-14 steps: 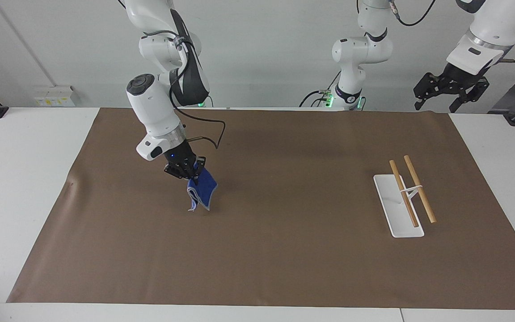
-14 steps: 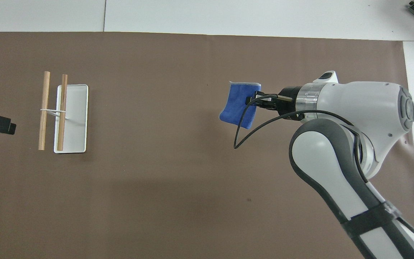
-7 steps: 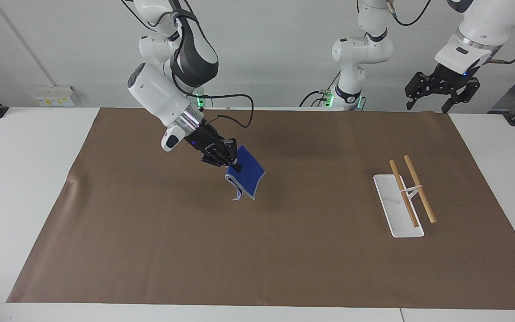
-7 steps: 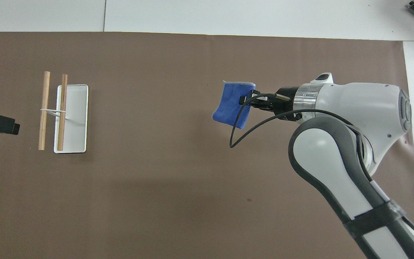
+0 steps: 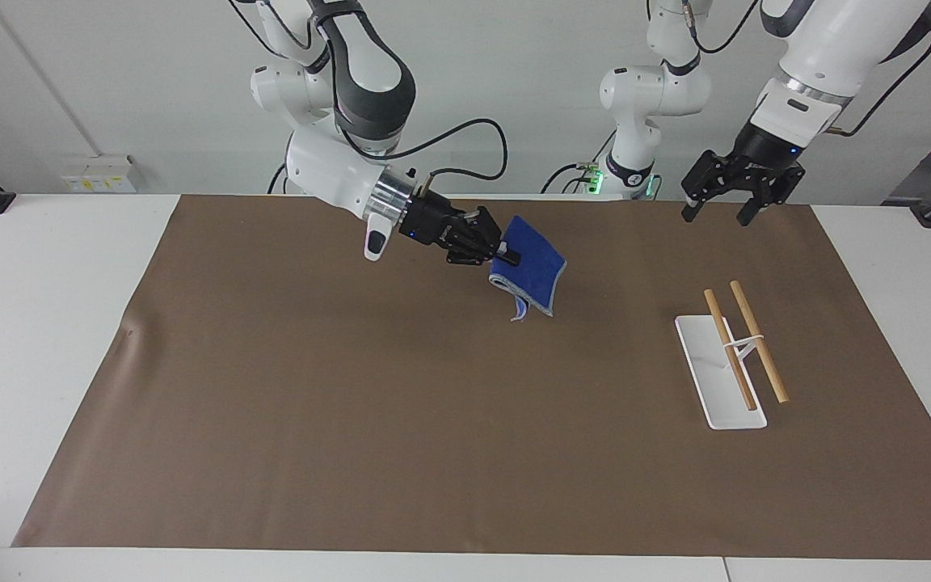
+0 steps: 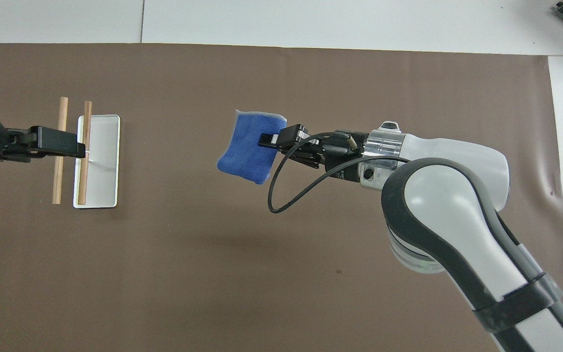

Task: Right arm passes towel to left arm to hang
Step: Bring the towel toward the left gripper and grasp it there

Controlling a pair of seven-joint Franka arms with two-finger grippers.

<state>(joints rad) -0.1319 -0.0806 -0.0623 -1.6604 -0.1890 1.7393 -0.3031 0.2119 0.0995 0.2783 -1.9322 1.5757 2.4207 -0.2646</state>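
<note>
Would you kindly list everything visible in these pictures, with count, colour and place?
towel: one, blue, held in the air over the mat's middle.
rack: one, white base with two wooden bars, on the mat toward the left arm's end.
mat: one, brown, covering the table.
table: one, white.
right gripper: one, black, shut on the towel.
left gripper: one, black, jaws open, raised above the mat near the rack.

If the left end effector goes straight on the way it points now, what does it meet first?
Probably the brown mat, beside the rack: the open left end effector points steeply down there. The rack seems off that line; depth is unclear.
</note>
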